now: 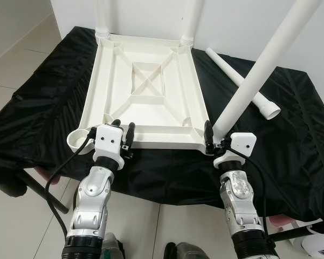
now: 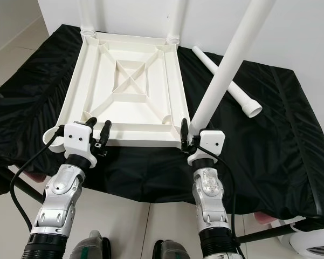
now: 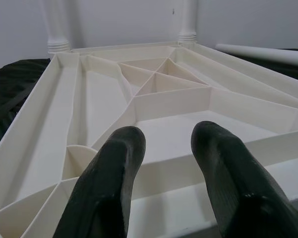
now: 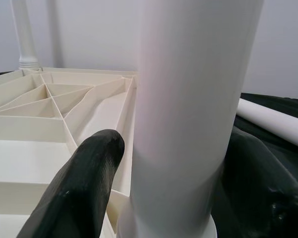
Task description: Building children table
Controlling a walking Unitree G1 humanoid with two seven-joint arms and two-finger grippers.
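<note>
Centre of the head view, the upside-down cream plastic tabletop (image 1: 145, 86) with its ribbed underside lies on the black cloth-covered work surface (image 1: 291, 129), and two white legs already stand in the far corner sockets at the top of the frame. Down at lower right, the right gripper (image 1: 215, 137) has its black fingers open around a long white plastic tube leg (image 1: 259, 70), which leans up and away toward the upper right; its foot sits at the tabletop's near right corner socket, though whether it is fully seated I cannot tell. At lower left, the left gripper (image 1: 126, 141) rests at the near edge of the tabletop with its fingers (image 3: 109, 183) spread apart and holding nothing, just beside the empty round corner socket (image 1: 78, 139). A fourth white tube leg (image 1: 242, 81) lies loose on the cloth, right of the tabletop.

By my judgement these legs are light, stiff, hollow and smooth, so slippery under rubber pads. A grip low down near the socket end looks best for steering, and the tabletop edge wants bracing against sliding.
</note>
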